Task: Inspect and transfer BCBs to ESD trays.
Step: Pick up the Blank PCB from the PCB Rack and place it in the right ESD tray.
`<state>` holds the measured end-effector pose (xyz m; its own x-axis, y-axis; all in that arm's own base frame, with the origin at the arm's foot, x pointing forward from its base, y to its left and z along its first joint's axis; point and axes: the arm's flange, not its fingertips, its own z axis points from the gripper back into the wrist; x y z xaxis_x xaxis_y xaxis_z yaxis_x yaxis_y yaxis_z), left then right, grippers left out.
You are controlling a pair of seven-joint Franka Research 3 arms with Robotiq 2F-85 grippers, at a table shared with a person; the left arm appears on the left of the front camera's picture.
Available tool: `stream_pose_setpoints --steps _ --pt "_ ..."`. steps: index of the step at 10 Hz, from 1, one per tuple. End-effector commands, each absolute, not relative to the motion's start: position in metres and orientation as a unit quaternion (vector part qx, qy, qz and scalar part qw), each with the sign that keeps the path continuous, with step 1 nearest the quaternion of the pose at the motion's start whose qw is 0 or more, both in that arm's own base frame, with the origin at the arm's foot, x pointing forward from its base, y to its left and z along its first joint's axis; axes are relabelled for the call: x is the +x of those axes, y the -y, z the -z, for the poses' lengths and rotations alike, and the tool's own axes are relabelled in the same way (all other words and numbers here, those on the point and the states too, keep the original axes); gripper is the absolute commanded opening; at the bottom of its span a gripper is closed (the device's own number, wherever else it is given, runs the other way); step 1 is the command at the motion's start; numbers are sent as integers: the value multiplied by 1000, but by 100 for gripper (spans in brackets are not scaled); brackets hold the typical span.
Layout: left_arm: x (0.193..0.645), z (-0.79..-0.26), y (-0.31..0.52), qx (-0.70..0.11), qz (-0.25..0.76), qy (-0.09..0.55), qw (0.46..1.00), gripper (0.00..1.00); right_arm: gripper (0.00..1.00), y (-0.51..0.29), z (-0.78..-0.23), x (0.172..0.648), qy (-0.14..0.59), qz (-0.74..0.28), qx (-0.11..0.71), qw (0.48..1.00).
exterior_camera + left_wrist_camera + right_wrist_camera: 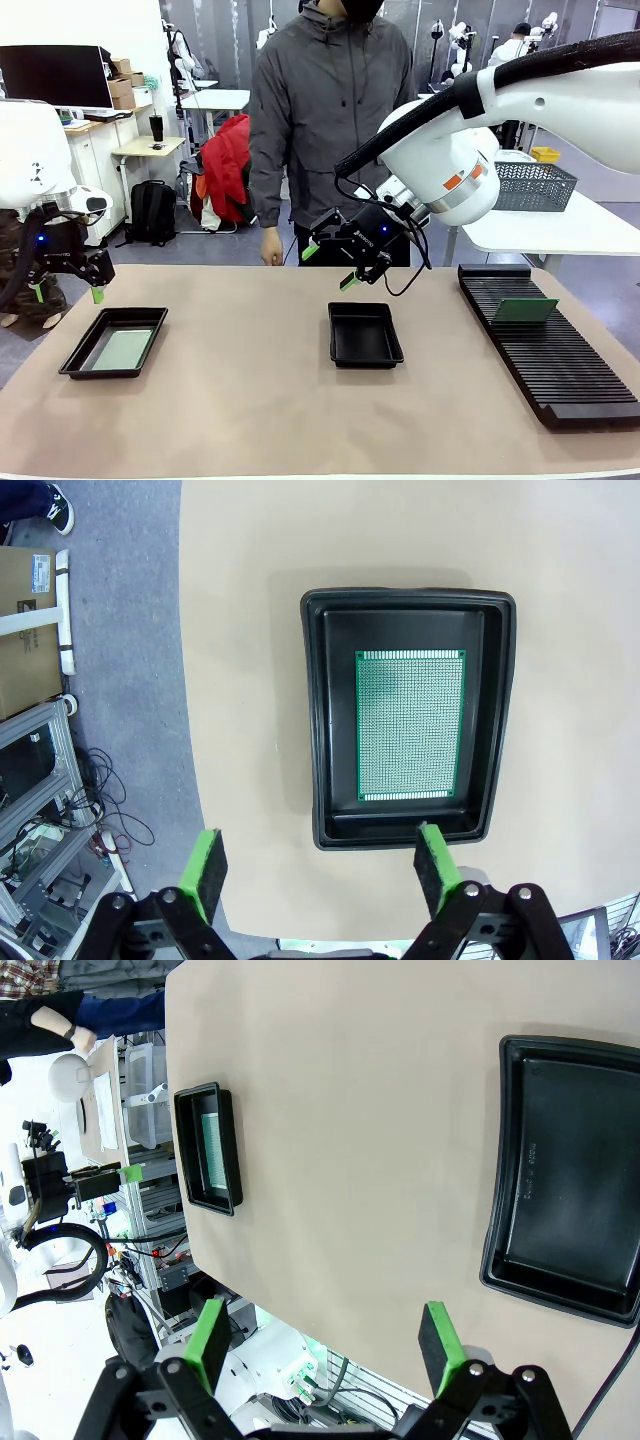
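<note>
One ESD tray (pixel 75 370) at lower left holds a BCB (pixel 122 350) lying flat, plain in the left wrist view as a green perforated board inside the rim; other ESD tray (pixel 365 335) at lower centre bare; looks roughly half done, with a second BCB (pixel 525 310) propped upright in the slotted rack (pixel 560 380) at lower right yet to inspect and move; farther back, left gripper (pixel 68 293) above the filled tray, fingers apart, gripping nothing; right gripper (pixel 329 266) above the bare tray, likewise spread and empty; beyond, person (pixel 330 110) at the far edge, one hand hidden behind the right arm; rack's remaining slots hard to read.
</note>
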<state>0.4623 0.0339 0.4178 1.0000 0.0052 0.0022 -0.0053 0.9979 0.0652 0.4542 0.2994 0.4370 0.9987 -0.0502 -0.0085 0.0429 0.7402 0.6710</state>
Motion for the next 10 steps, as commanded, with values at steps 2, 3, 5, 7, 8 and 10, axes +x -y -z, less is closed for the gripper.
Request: stream_pose_setpoints --steps 2,3,5,7,8,10 --pt "463 -417 -35 33 -4 0 999 100 100 -299 -437 454 5 25 360 933" --pt "463 -417 -35 33 -4 0 999 100 100 -289 -443 448 2 -5 354 935" --pt "463 -417 -35 33 -4 0 999 100 100 -263 -457 439 12 -62 346 936" --pt "463 -417 -35 33 -4 0 999 100 100 -227 -479 435 37 -117 312 942" --pt "463 -417 -35 33 -4 0 999 100 100 -207 -493 435 44 -143 304 941" --pt "463 -417 -35 33 -4 0 999 100 100 -167 -526 434 63 -205 273 938"
